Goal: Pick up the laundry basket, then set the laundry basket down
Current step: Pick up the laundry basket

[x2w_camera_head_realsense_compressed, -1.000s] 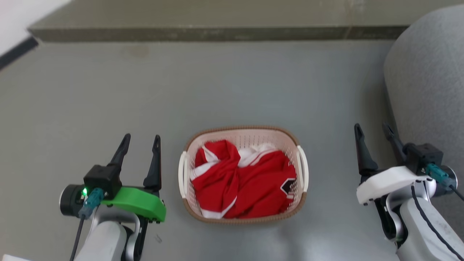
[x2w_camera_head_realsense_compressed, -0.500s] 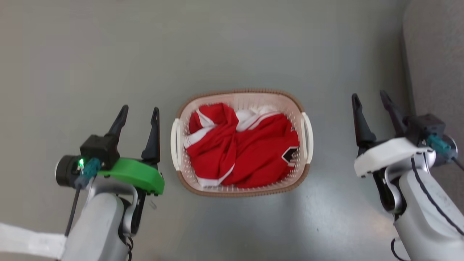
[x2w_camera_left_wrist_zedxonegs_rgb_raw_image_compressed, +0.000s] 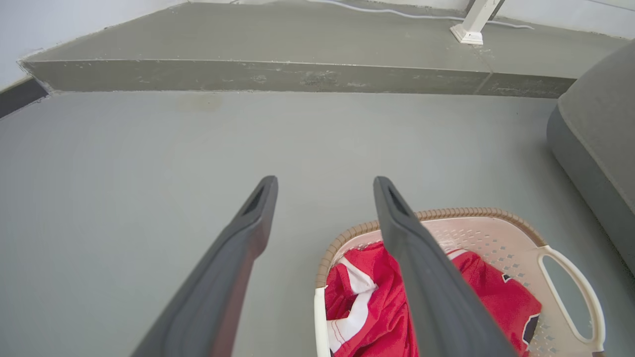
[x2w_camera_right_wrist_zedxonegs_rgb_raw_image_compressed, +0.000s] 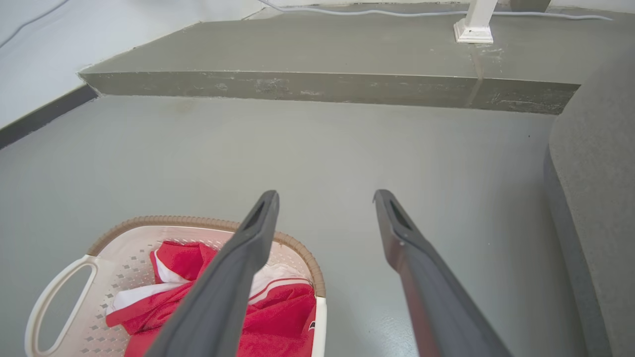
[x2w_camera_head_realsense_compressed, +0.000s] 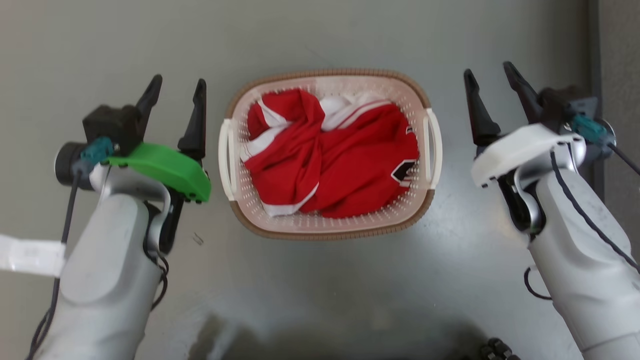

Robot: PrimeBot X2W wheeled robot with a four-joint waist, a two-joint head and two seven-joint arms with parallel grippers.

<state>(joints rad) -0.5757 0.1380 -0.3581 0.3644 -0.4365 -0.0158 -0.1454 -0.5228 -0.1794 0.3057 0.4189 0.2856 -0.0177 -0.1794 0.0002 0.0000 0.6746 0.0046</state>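
Observation:
The laundry basket (x2w_camera_head_realsense_compressed: 330, 227) stands on the grey floor in the middle of the head view, cream perforated plastic with a brown rim and white side handles, holding red and white clothes (x2w_camera_head_realsense_compressed: 330, 155). My left gripper (x2w_camera_head_realsense_compressed: 177, 85) is open just left of the basket's left handle (x2w_camera_head_realsense_compressed: 225, 157), touching nothing. On the other side my right gripper (x2w_camera_head_realsense_compressed: 490, 72) is open too, a little right of the right handle (x2w_camera_head_realsense_compressed: 434, 147). The left wrist view has the basket (x2w_camera_left_wrist_zedxonegs_rgb_raw_image_compressed: 501, 233) at the lower right of its gripper (x2w_camera_left_wrist_zedxonegs_rgb_raw_image_compressed: 325, 186); in the right wrist view the basket (x2w_camera_right_wrist_zedxonegs_rgb_raw_image_compressed: 109, 263) lies lower left of that gripper (x2w_camera_right_wrist_zedxonegs_rgb_raw_image_compressed: 325, 198).
A grey upholstered seat (x2w_camera_right_wrist_zedxonegs_rgb_raw_image_compressed: 595, 198) rises on the right, close to my right arm. Ahead, a low concrete step (x2w_camera_left_wrist_zedxonegs_rgb_raw_image_compressed: 278, 79) crosses the floor, with a white post foot (x2w_camera_left_wrist_zedxonegs_rgb_raw_image_compressed: 469, 29) and a cable on it. A white strip (x2w_camera_head_realsense_compressed: 27, 255) lies at the left edge.
The camera has tilted down and come closer: the basket and both grippers sit higher and larger in the head view. Both grippers stay open beside the handles.

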